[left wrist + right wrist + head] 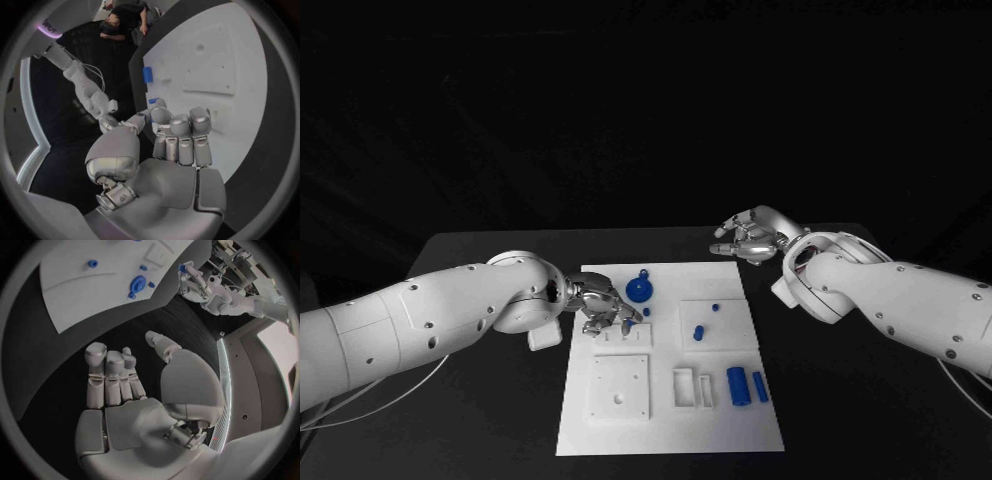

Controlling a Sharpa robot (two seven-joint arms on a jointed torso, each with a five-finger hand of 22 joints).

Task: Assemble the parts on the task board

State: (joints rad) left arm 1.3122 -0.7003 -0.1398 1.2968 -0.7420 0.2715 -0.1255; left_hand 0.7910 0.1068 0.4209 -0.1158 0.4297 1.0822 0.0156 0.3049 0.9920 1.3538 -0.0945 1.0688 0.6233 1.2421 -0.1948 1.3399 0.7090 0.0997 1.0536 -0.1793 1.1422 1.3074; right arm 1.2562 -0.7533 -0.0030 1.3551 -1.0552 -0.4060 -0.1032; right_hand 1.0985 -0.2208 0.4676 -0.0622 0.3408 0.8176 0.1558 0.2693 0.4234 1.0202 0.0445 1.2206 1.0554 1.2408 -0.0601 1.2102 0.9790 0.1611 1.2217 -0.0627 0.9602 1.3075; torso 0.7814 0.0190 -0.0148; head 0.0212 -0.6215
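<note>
The white task board (668, 425) lies mid-table. My left hand (600, 304) hovers over its far left part, fingers curled, and pinches a small blue part (152, 100) at its fingertips; the same part (182, 268) shows in the right wrist view. Just right of that hand, a round blue part (640, 290) sits on the board. Two small blue pegs (697, 329) stand on a raised plate. Two blue cylinders (737, 386) lie near the board's right edge. My right hand (751, 236) hangs over the bare table beyond the board's far right corner, fingers apart and holding nothing.
A raised white plate with holes (620, 388) sits at the board's near left, with a small white frame (692, 387) beside it. Black table (488, 270) surrounds the board on all sides.
</note>
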